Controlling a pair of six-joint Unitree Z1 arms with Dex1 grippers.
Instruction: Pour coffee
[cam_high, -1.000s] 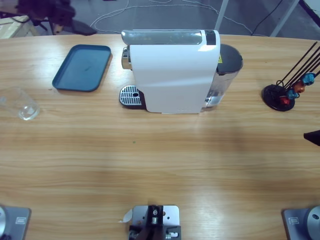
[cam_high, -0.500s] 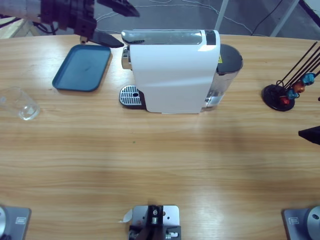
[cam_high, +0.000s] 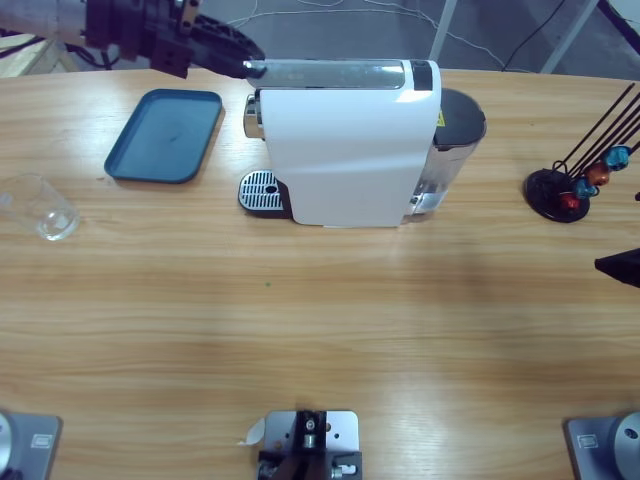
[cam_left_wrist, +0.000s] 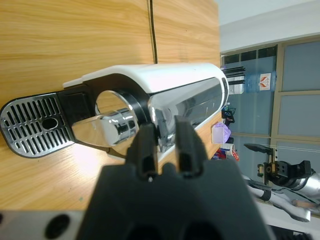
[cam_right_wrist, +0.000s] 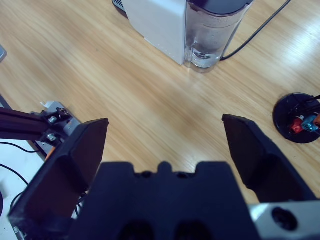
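Clenching nearly closed at the coffee machine (cam_high: 345, 140) lever (cam_high: 330, 70), left gripper (cam_high: 240, 62) starts; right gripper (cam_right_wrist: 165, 145) idles released, glass (cam_high: 40, 207) unplaced, nothing poured.

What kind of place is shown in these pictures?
Probably a robotics lab or office test room, not a kitchen. A white coffee machine stands on a long wooden table, loose cables lie on the floor behind it, and the left wrist view shows glass partitions and another robot arm.
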